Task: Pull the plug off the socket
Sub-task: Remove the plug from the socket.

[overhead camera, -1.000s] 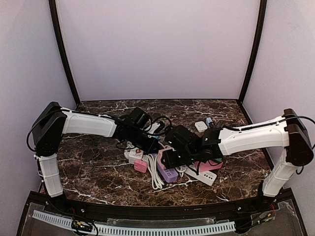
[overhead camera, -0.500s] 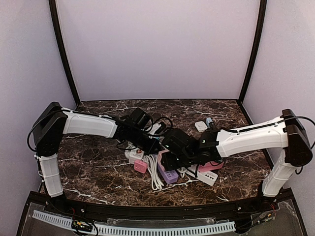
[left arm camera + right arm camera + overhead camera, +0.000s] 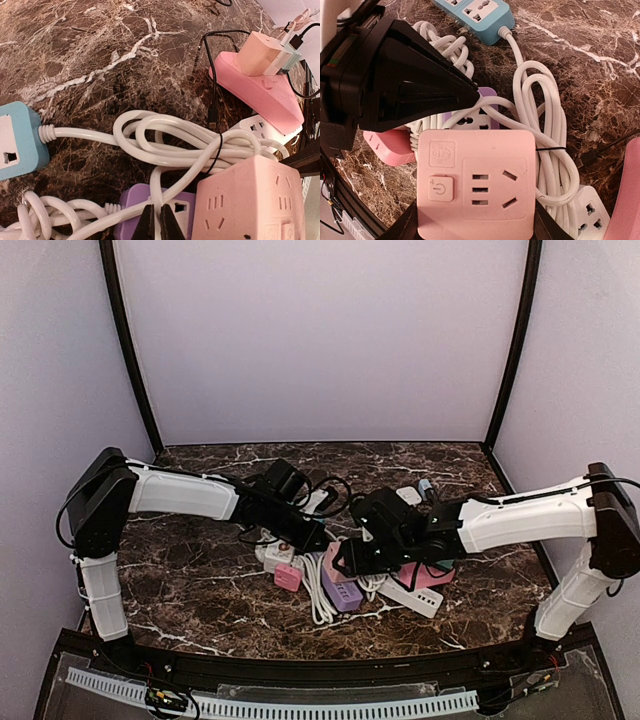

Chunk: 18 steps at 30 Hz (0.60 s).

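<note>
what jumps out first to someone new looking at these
A tangle of white cables and pastel power strips fills the middle of the dark marble table. The right gripper clasps a pink cube socket, and the left gripper, shut, sits at the purple strip beside it.

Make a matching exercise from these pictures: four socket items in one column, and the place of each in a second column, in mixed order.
1. pink cube-shaped socket block
2. light blue power strip
3. purple power strip
4. peach square adapter

a. under the shut left gripper
b. plugged into the flat pink strip
c. between the fingers of the right gripper
d. at the pile's edge, on the marble table

Pairs: 1-c, 2-d, 3-a, 4-b
</note>
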{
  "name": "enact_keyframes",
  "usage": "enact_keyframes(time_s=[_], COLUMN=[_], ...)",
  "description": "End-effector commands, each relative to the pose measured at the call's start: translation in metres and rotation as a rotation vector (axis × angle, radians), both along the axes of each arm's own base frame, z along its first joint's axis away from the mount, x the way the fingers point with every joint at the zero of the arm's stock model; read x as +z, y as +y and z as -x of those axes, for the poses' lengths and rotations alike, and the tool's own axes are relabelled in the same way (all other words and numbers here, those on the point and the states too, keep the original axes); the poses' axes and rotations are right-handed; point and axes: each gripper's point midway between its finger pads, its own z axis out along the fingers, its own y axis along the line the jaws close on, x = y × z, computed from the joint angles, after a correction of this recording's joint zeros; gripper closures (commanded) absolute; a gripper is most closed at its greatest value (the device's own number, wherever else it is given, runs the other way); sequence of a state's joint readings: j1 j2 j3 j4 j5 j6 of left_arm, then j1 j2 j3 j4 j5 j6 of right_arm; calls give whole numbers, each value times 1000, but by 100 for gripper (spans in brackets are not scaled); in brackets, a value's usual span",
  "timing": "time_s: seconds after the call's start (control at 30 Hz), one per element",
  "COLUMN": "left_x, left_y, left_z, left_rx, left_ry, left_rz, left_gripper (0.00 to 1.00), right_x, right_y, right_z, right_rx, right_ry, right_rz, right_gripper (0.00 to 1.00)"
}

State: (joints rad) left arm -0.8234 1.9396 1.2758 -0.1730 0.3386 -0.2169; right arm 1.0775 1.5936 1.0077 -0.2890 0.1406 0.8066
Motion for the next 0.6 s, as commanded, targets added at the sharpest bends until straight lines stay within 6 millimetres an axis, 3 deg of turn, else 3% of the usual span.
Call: enact_keyframes(time_s=[0.0, 0.3, 0.57], left_x=[-58, -59, -60], left_y=[36, 36, 37], left_z=[32, 33, 33], left_rx=[2, 1, 1], left_ry=[152, 152, 150], left_rz=[-196, -197, -202], left_gripper=[95, 96, 96], right_x=[15, 35, 30], right_y=[-6, -5, -7], right_z=[-14, -8, -11], right_rx=[-71, -41, -57], right_ry=[-55, -235, -154], right_rz=[-52, 75, 33], right_gripper=[100, 100, 100])
